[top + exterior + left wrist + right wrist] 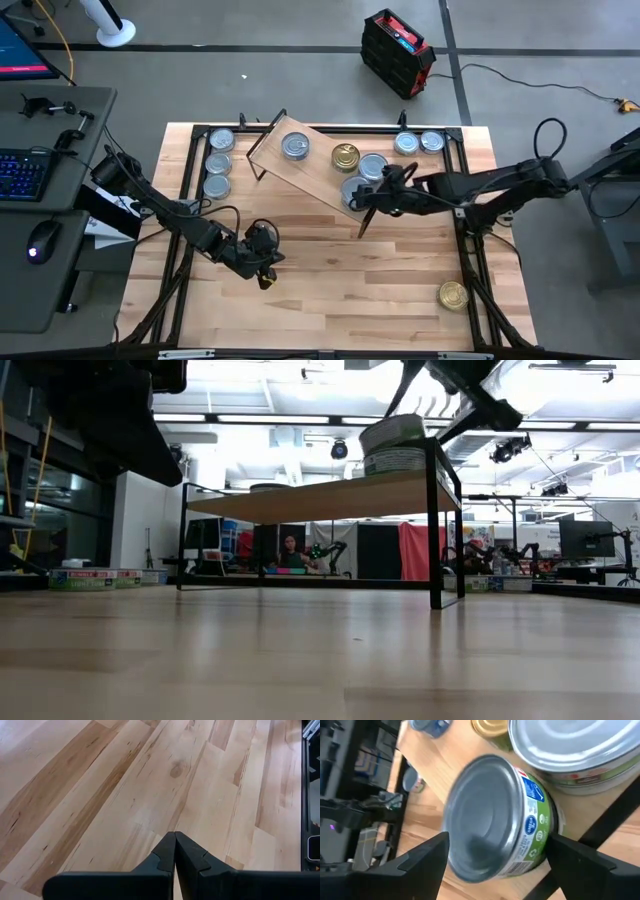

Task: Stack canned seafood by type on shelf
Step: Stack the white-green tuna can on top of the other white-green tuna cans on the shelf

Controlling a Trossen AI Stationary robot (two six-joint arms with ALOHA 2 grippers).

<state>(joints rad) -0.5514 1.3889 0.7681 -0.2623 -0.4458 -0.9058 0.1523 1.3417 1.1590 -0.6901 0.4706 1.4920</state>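
Right gripper (495, 857) clamps silver-top can (492, 817) at shelf (310, 165) near end; left gripper (175, 852) closed empty over table (330, 270) left-front.

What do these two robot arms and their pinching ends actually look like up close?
Both arms are dark, almost black, jointed tubes with thin black cables looping alongside them. The left tool ends in two flat matte-black fingers with small stepped notches near their tips. The right tool has the same broad, angular black fingers. No coloured markings or labels show on either, apart from a small yellow patch at the left tool's tip.

Bright overhead light — blurred foreground
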